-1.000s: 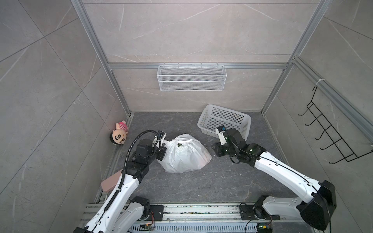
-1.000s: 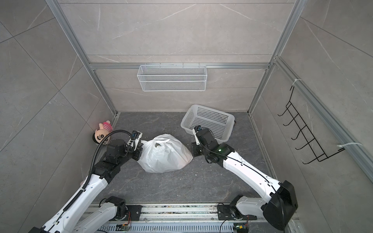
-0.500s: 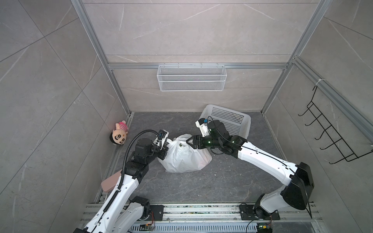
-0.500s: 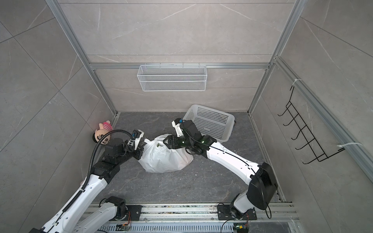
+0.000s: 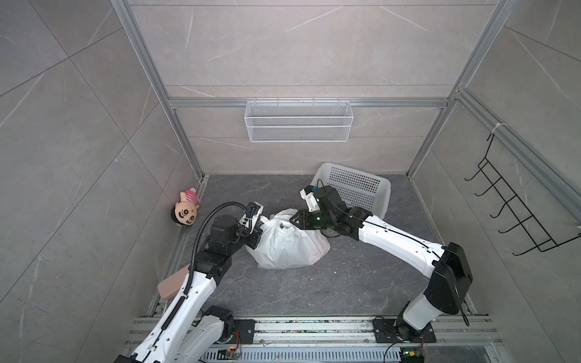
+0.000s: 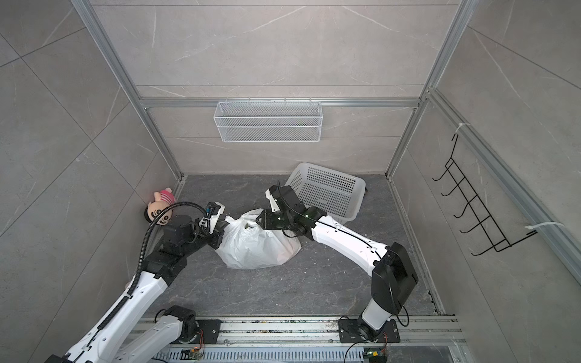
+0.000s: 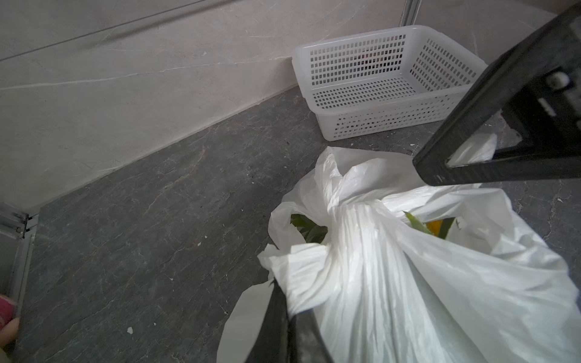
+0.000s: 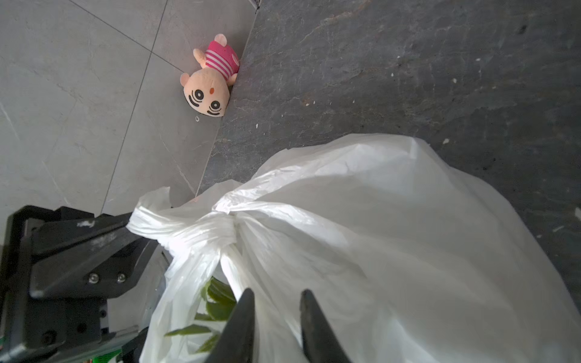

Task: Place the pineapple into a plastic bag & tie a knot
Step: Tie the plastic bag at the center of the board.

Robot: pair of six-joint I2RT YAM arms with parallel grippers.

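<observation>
The large, thin, crinkly white plastic bag [image 5: 289, 245] rests on the dark grey floor [image 5: 314, 292] between both arms. Green pineapple leaves [image 8: 217, 301] show through its mouth. The left gripper [image 5: 257, 234] is clenched on a handle strip of the bag, just beside the bunched white knot [image 8: 220, 226]. The right gripper [image 8: 276, 294] sits at the bag top, jaws narrowly apart with film between them; whether it grasps cannot be told. Beyond stands the white perforated rigid basket [image 5: 361, 185].

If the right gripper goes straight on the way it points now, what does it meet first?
Probably the knot at the top of the plastic bag, right ahead of the right gripper in its wrist view; the left gripper lies beyond. Depth is unclear.
</observation>
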